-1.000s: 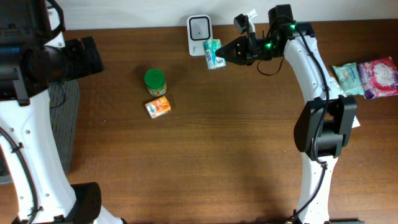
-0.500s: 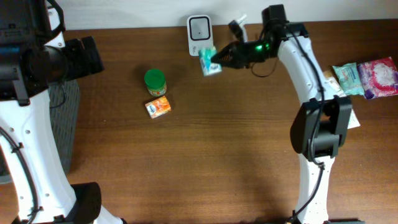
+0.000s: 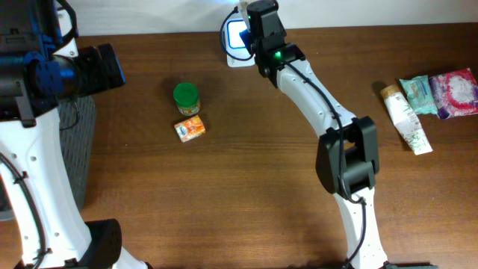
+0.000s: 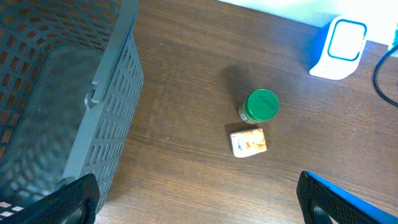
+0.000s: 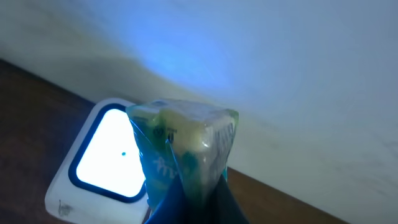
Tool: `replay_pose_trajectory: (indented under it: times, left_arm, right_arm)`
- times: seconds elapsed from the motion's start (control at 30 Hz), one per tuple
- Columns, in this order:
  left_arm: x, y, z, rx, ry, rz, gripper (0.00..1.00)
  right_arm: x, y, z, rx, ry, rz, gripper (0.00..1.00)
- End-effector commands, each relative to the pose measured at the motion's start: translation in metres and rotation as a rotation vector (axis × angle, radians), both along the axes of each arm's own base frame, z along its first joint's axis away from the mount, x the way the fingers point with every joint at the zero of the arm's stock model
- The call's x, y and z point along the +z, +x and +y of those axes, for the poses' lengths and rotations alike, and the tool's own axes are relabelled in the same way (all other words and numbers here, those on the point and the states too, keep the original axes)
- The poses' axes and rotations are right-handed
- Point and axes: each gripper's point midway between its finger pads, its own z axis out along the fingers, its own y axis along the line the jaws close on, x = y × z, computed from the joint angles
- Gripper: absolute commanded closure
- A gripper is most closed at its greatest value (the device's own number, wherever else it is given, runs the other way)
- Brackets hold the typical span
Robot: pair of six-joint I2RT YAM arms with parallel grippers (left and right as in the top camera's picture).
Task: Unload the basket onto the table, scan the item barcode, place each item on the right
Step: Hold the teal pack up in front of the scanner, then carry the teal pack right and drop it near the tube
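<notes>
Moved leftward, the right hand (image 5: 188, 200) was held at the lit scanner (image 5: 102, 158). A green packet (image 5: 186, 140) was clamped in it.

The crinkled green-and-white packet (image 5: 186, 149) is held upright just beside the white scanner (image 5: 102, 165), whose window glows bright blue-white.

Brown wood tbl (image 3: 246, 187), white wall (image 3: 149, 15)
</notes>
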Motion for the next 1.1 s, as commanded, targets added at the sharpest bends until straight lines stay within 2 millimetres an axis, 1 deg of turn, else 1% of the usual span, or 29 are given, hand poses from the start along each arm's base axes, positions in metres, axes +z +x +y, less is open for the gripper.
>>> replay_pose_trajectory:
  times: [0.0, 0.1, 0.23, 0.3, 0.37, 0.4, 0.43, 0.47, 0.5, 0.53, 0.57, 0.63, 0.67, 0.73, 0.77, 0.8, 0.83, 0.93, 1.0, 1.03, 1.07]
  left_arm:
    - [0.002, -0.001, 0.0, 0.004, -0.008, -0.007, 0.01]
    - [0.002, -0.001, 0.0, 0.004, -0.008, -0.007, 0.01]
    - [0.002, -0.001, 0.0, 0.004, -0.008, -0.007, 0.01]
    - [0.002, -0.001, 0.0, 0.004, -0.008, -0.007, 0.01]
    - [0.002, -0.001, 0.0, 0.004, -0.008, -0.007, 0.01]
    - [0.002, -0.001, 0.0, 0.004, -0.008, -0.007, 0.01]
    - [0.002, -0.001, 0.0, 0.004, -0.008, -0.007, 0.01]
    - [0.002, -0.001, 0.0, 0.004, -0.008, -0.007, 0.01]
    - [0.002, -0.001, 0.0, 0.004, -0.008, -0.007, 0.01]
    - [0.002, -0.001, 0.0, 0.004, -0.008, -0.007, 0.01]
    - [0.002, -0.001, 0.0, 0.004, -0.008, -0.007, 0.01]
    - [0.002, -0.001, 0.0, 0.004, -0.008, -0.007, 0.01]
    - [0.002, -0.001, 0.0, 0.004, -0.008, -0.007, 0.01]
    - [0.002, -0.001, 0.0, 0.004, -0.008, -0.007, 0.01]
    - [0.002, -0.001, 0.0, 0.004, -0.008, -0.007, 0.01]
    - [0.002, -0.001, 0.0, 0.004, -0.008, -0.007, 0.01]
    - [0.002, -0.001, 0.0, 0.004, -0.008, -0.007, 0.01]
    - [0.002, -0.001, 0.0, 0.004, -0.008, -0.007, 0.01]
    - [0.002, -0.001, 0.0, 0.004, -0.008, -0.007, 0.01]
    - [0.002, -0.001, 0.0, 0.004, -0.008, -0.007, 0.01]
    - [0.002, -0.001, 0.0, 0.004, -0.008, -0.007, 0.01]
  right_arm:
    - [-0.03, 0.009, 0.018, 0.104, -0.041, 0.005, 0.96]
    - [-0.043, 0.013, 0.023, 0.132, -0.061, -0.005, 0.96]
    - [-0.043, 0.014, 0.023, 0.126, -0.063, -0.009, 0.96]
    - [-0.032, 0.016, 0.015, 0.058, -0.031, -0.03, 0.96]
    - [0.011, 0.014, 0.0, -0.04, 0.13, -0.073, 0.96]
    - [0.021, 0.013, -0.006, -0.057, 0.154, -0.078, 0.96]
    - [0.037, 0.009, -0.023, -0.095, 0.185, -0.07, 0.96]
    - [0.044, 0.003, -0.044, -0.137, 0.198, -0.037, 0.96]
    - [0.044, -0.006, -0.076, -0.208, 0.214, 0.027, 0.96]
    - [0.042, -0.011, -0.094, -0.249, 0.221, 0.063, 0.96]
    - [0.035, -0.023, -0.13, -0.334, 0.232, 0.133, 0.96]
    - [0.015, -0.045, -0.192, -0.484, 0.237, 0.255, 0.96]
    - [0.001, -0.061, -0.228, -0.582, 0.249, 0.327, 0.96]
    - [-0.018, -0.092, -0.288, -0.774, 0.312, 0.425, 0.96]
    - [-0.028, -0.118, -0.332, -0.951, 0.398, 0.466, 0.96]
    - [-0.032, -0.133, -0.353, -1.048, 0.448, 0.478, 0.96]
    - [-0.037, -0.151, -0.377, -1.169, 0.511, 0.487, 0.96]
    - [-0.046, -0.199, -0.432, -1.391, 0.597, 0.523, 0.96]
    - [-0.049, -0.225, -0.458, -1.499, 0.631, 0.539, 0.96]
    - [-0.051, -0.236, -0.468, -1.53, 0.635, 0.551, 0.96]
    - [-0.052, -0.241, -0.473, -1.546, 0.637, 0.556, 0.96]
